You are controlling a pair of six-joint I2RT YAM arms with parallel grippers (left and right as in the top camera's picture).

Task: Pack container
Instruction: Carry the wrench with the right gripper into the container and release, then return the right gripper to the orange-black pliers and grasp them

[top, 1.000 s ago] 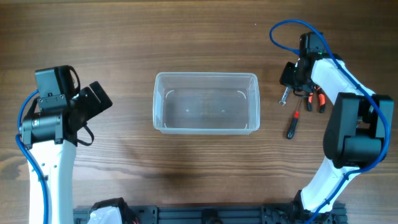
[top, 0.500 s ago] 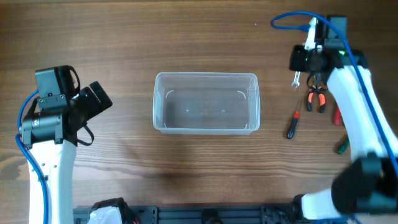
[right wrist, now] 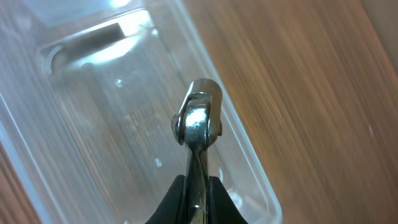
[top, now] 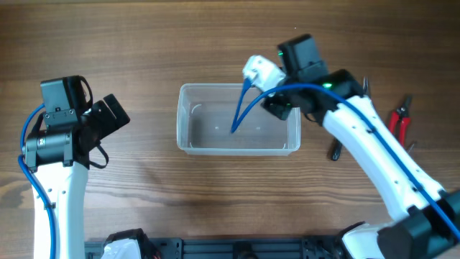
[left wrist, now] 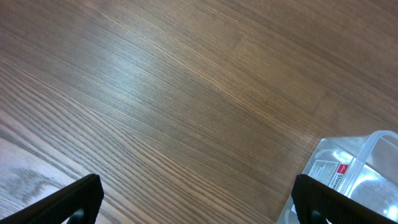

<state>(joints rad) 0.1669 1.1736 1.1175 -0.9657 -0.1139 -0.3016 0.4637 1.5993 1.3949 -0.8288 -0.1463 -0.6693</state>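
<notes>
Container (top: 180, 119) mid-table (top: 144, 43). Right gripper (right wrist: 196, 188) above its right end, wrench (right wrist: 198, 121) between fingers, over container. Left gripper (top: 112, 115) well left of container. Pliers (top: 399, 121) far right.

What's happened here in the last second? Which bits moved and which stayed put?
The right pincer, shut on a metal wrench, lifted it and carried it leftward from the far right. It now holds the wrench above the container. The left pincer and the container stayed where they were.
</notes>
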